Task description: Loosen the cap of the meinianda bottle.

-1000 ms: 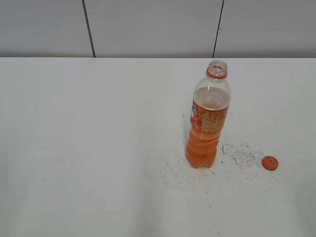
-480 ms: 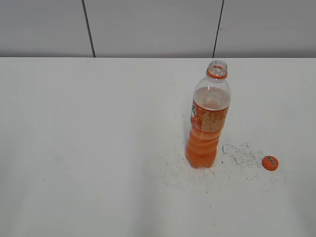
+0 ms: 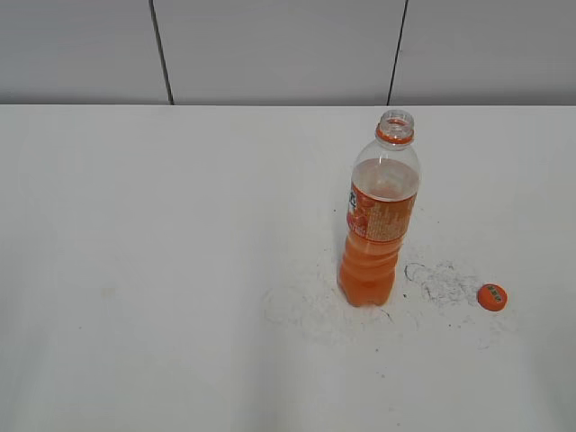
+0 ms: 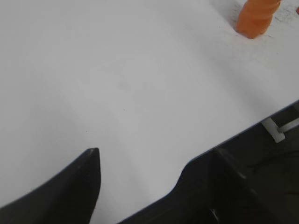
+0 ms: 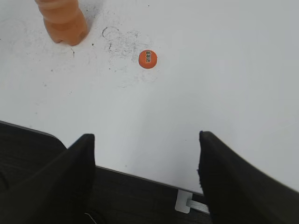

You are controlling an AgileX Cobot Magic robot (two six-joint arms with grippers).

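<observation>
The meinianda bottle stands upright on the white table, right of the middle, with its neck open and no cap on it. The small orange cap lies flat on the table to the bottle's right, apart from it. Neither gripper shows in the exterior view. In the left wrist view my left gripper is open and empty over the table's near edge, with the bottle's base far off at the upper right. In the right wrist view my right gripper is open and empty, with the cap ahead and the bottle's base at the upper left.
Grey scuff marks cover the table around the bottle and cap. The table's near edge runs under my right gripper, with a white bracket below it. A grey panelled wall stands behind the table.
</observation>
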